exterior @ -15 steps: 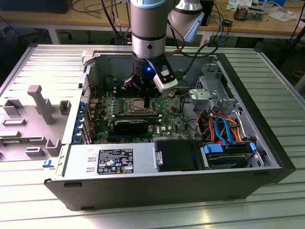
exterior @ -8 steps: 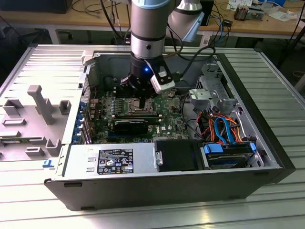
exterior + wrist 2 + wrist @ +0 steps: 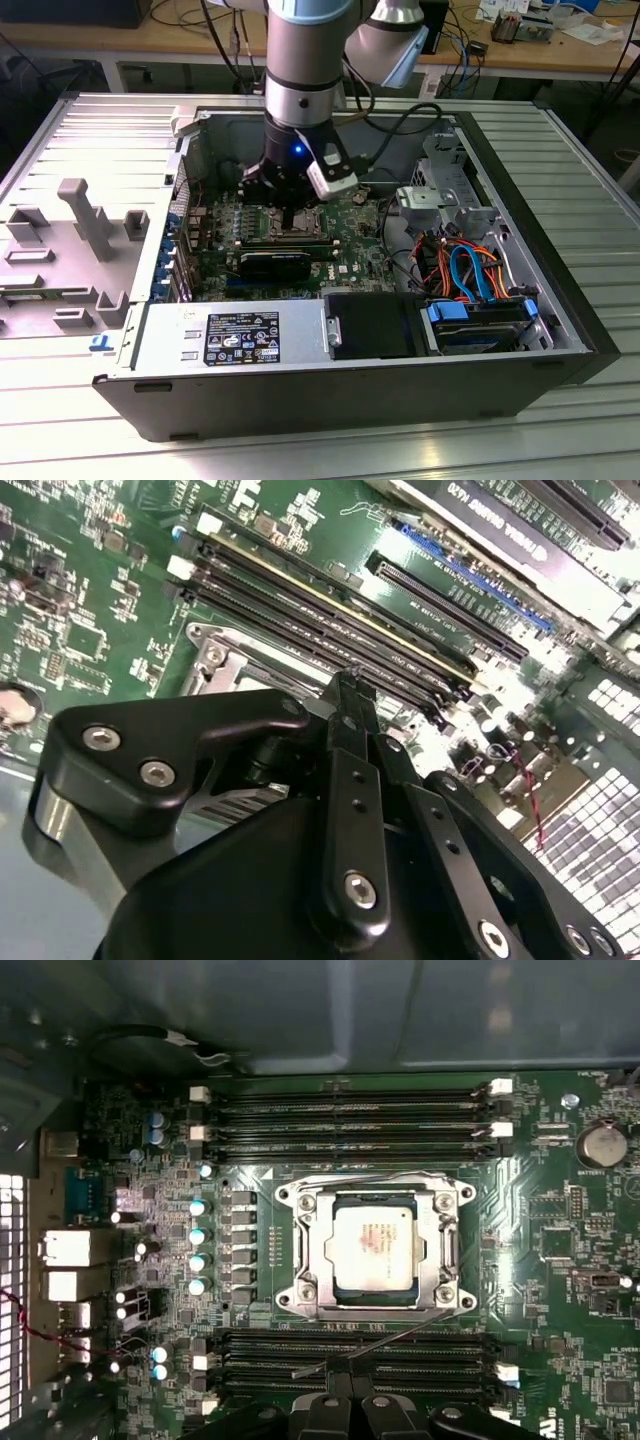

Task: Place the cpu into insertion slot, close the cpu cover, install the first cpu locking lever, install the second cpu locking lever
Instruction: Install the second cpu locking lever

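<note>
Silver chip sitting in socket on green board, cover lying around it. Tool hovering beside socket, fingers pressed together, pinching nothing.

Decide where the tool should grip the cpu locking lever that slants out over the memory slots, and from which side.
Probably its free end. The locking lever is a thin wire rod slanting out over the memory slots, clear of the cpu cover. Come from above, across the rod, on the side away from the cover.
</note>
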`<state>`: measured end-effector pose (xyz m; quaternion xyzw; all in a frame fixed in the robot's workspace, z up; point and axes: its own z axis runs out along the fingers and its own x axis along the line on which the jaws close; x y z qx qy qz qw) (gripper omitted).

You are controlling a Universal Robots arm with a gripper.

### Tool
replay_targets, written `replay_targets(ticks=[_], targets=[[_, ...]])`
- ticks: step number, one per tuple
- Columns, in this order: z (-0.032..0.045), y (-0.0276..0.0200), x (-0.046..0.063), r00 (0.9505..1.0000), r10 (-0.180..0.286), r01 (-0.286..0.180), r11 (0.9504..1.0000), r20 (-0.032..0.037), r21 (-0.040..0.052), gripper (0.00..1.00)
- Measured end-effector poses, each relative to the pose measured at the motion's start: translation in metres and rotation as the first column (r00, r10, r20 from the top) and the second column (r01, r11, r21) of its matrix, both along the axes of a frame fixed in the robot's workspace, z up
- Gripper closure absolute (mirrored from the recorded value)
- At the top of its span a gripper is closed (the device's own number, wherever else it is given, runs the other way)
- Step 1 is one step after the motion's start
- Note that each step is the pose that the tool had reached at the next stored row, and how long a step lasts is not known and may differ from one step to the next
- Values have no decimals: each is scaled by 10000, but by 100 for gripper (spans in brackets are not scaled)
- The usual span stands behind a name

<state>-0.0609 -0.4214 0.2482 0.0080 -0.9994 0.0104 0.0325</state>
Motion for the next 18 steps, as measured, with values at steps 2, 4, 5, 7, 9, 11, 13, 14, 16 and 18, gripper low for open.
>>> replay_targets(ticks=[2, 4, 5, 7, 9, 11, 13, 14, 16, 18], targets=[[-4, 0, -5, 9991, 422, -422, 9991, -21, 1, 89], [-5, 0, -11, 9991, 429, -429, 9991, -24, 1, 89], [-6, 1, -26, 9991, 430, -430, 9991, -22, 6, 89], [-10, 0, -31, 9991, 431, -431, 9991, -22, 6, 89], [-16, 0, -36, 9991, 429, -429, 9991, -23, 15, 89], [-30, 1, -40, 9991, 430, -430, 9991, -24, 25, 89], [-50, 0, -48, 9991, 429, -429, 9991, -36, 24, 89], [-60, 0, -55, 9991, 430, -430, 9991, -39, 28, 89], [-79, 0, -65, 9991, 431, -431, 9991, -51, 32, 89], [-100, 0, -71, 9990, 435, -435, 9990, -73, 35, 89]])
